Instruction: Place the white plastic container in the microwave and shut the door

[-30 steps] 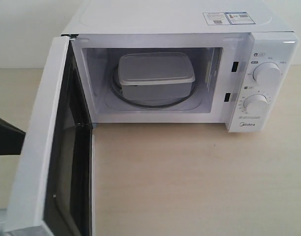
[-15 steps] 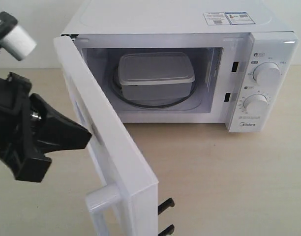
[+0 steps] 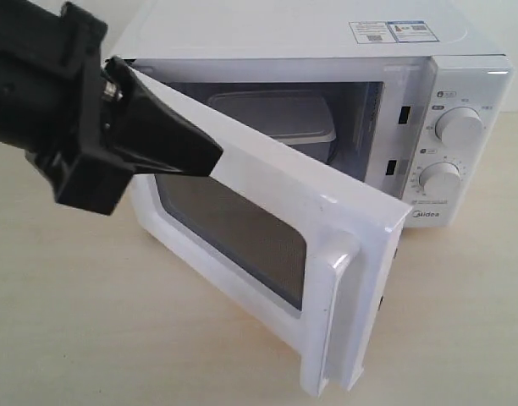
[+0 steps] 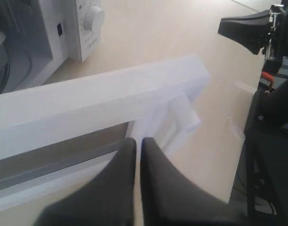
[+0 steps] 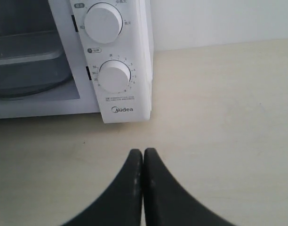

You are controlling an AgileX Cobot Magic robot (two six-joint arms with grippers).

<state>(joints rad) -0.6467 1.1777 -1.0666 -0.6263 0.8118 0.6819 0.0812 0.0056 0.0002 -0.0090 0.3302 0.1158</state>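
The door has swung a long way in the last second. It stood wide open at the left edge of the exterior view, and now it slants across the middle of the frame. Its handle is at the lower centre-right, still well out from the microwave.

The left gripper has come in from the left and now fills the upper left. Its fingers are pressed together with nothing between them, and the tip is clear of the door's outer face near the top edge.

The container has not moved. It sits inside the cavity, upper centre of the frame, half hidden behind the door's top edge.

The right gripper is also closed and empty. It hangs over the bare table in front of the dials, taking no part.

So the loading looks done and the closing is about half made. A wide gap remains on the handle side, and the push will probably have to carry on until the door meets the front.
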